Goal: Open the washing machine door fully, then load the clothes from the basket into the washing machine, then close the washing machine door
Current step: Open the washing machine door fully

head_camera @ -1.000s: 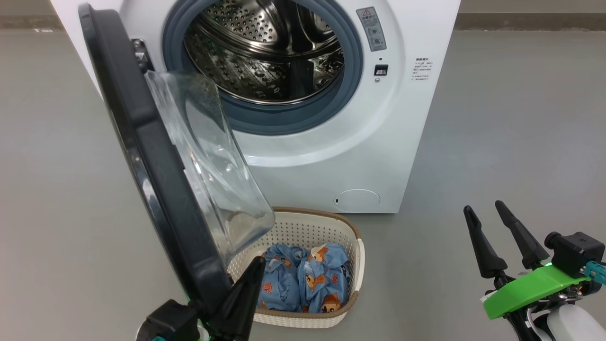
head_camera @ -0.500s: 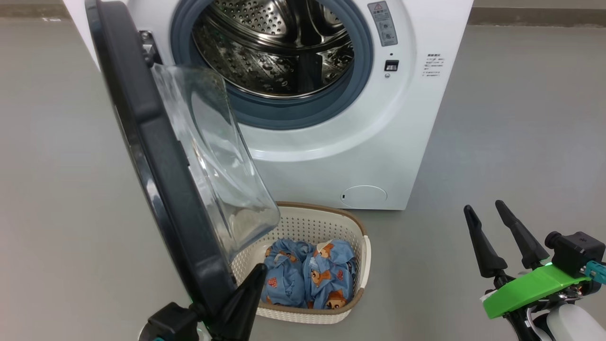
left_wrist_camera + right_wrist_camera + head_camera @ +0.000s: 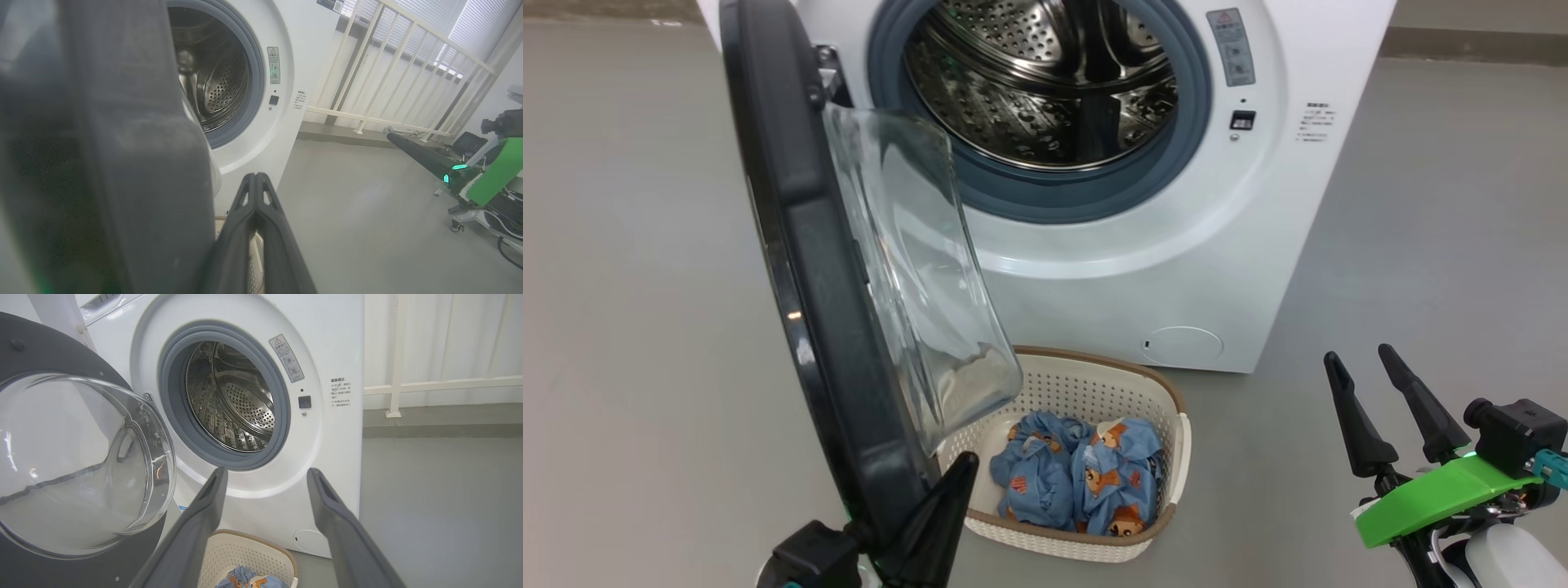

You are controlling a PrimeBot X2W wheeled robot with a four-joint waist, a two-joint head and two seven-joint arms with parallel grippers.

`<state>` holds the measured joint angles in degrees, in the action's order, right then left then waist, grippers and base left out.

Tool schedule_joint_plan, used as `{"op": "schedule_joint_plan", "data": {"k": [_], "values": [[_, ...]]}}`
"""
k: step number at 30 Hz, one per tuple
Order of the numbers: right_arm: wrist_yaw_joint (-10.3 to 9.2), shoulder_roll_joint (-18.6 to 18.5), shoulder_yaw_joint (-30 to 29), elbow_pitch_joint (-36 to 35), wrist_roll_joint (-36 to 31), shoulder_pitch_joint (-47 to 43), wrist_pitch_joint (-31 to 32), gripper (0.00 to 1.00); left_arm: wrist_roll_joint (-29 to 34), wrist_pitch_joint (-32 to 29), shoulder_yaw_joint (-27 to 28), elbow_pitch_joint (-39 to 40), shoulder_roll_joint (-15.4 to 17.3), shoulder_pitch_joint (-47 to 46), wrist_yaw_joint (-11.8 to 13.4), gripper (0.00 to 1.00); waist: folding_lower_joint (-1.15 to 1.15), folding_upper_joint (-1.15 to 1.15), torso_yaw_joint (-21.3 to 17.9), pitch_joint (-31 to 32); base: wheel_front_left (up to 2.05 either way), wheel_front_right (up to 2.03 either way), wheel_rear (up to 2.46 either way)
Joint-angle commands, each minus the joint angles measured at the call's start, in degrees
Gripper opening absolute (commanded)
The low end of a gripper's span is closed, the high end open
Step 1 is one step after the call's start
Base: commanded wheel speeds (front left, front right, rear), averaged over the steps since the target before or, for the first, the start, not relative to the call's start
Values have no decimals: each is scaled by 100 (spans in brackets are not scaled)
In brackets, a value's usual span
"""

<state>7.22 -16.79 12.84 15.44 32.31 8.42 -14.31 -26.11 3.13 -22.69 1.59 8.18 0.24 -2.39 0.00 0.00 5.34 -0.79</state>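
Washing machine door (image 3: 809, 245): far left, hinged on the machine's left side, swung out and standing roughly edge-on in the head view. Its glass bowl (image 3: 915, 269) bulges toward the machine. Open wide, but by my reckoning not yet at full swing.
Left claw (image 3: 964, 469): low, at the door's free lower edge, on the glass side of the black rim. Clenched, fingers pressed together with nothing between them. It sits right against the rim, though I cannot tell whether it touches. Looks placed to push the door outward.
Washing machine (image 3: 1176, 269): centre, white front, mouth fully exposed. The drum (image 3: 1045, 90) holds no clothing that I can see.
Basket (image 3: 1078, 392): on the floor (image 3: 1421, 245) just in front of the machine, below the mouth, its left end under the door's glass.
Clothes (image 3: 1086, 482): blue bear-print bundles, all lying in the basket.
Right claw (image 3: 1357, 355): far right, low, well apart from basket and machine. Released, fingers spread, holding nothing.
Done: door unlatched and most of the way round.
In hand: finishing the door swing, as I judge it.
Left: loading everything into the drum, then shutting the door.
Watch: the door overhangs the basket and may crowd the reach for the bundles.
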Motion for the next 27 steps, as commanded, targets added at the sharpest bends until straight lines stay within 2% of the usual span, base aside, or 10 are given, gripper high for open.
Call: {"op": "schedule_joint_plan", "data": {"k": [1, 16, 27], "values": [[26, -73, 68, -119, 22, 13, -69, 100, -14, 86, 349, 175, 121, -179, 109, 0, 0, 0, 66, 37, 0, 0, 0], [26, 4, 73, -118, 30, -27, -69, 100, -98, 39, 567, 287, 314, -80, 280, 0, 0, 0, 447, 126, 0, 0, 0], [26, 50, 64, -130, 25, -49, -69, 100, -126, -36, 826, 370, 472, -26, 529, 0, 0, 0, 636, 85, 0, 0, 0]]}}
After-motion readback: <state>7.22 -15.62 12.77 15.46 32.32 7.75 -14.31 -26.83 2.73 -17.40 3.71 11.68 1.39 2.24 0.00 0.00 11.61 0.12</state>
